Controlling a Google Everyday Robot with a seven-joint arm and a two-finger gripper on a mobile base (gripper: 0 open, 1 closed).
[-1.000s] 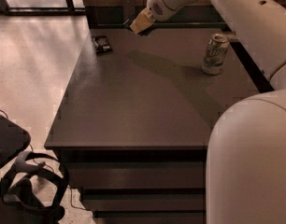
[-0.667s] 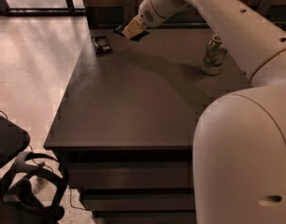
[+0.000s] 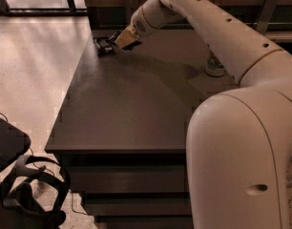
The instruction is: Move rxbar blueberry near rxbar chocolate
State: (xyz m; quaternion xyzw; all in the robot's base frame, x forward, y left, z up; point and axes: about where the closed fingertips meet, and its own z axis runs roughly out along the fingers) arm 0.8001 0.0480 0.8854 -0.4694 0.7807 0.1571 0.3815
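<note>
Hovering over the far left corner of the dark grey table (image 3: 136, 109), the tan-tipped gripper (image 3: 121, 39) sits just right of a flat black snack bar wrapper (image 3: 104, 46); whether it clasps anything cannot be told.

Dark table (image 3: 127, 113), pale sunlit floor (image 3: 36, 66)

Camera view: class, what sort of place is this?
Likely an office or lab room: dark table, drink can, glossy pale floor. The pincer is at the table's far-left corner, beside a dark wrapper.
</note>
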